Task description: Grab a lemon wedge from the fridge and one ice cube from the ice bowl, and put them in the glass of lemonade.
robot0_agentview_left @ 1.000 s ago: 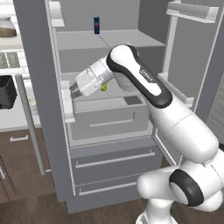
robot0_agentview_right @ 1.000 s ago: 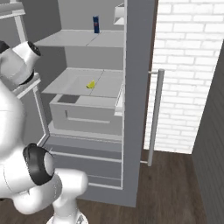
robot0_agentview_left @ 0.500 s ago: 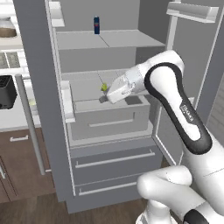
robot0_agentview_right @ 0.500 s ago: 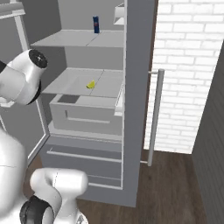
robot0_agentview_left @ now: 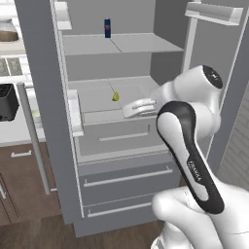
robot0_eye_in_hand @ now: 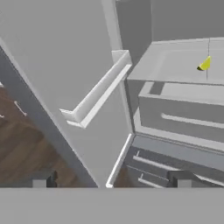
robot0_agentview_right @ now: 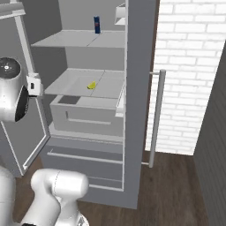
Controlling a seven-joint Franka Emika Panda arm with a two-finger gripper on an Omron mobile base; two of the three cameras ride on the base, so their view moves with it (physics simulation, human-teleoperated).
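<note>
The fridge (robot0_agentview_left: 121, 182) stands open, its pale shelves bare except for a few items. The lemon wedge (robot0_agentview_left: 115, 97) is a tiny yellow piece lying on the middle shelf (robot0_agentview_right: 92, 85), and it also appears at the upper right of the hand view (robot0_eye_in_hand: 204, 64). My gripper (robot0_agentview_left: 130, 110) hovers in front of the shelf's front edge, a little right of and below the wedge, without touching it. Its dark fingertips (robot0_eye_in_hand: 43, 179) stand far apart with nothing between them, so it is open. The ice cube and the glass of lemonade are out of view.
A blue can (robot0_agentview_left: 107, 27) stands on the upper shelf. A drawer (robot0_agentview_left: 116, 136) sits under the wedge's shelf. Door bins (robot0_agentview_left: 75, 112) jut from the left door. A black toaster (robot0_agentview_left: 7, 101) sits on the left counter, with a brownish dish (robot0_agentview_left: 7, 30) above it. A brick wall (robot0_agentview_right: 190, 66) is at the right.
The arm has swung right across the fridge opening. The hand moved from the shelf's left side to its front right, slightly lower. The jaws stayed open and the wedge has not moved.
</note>
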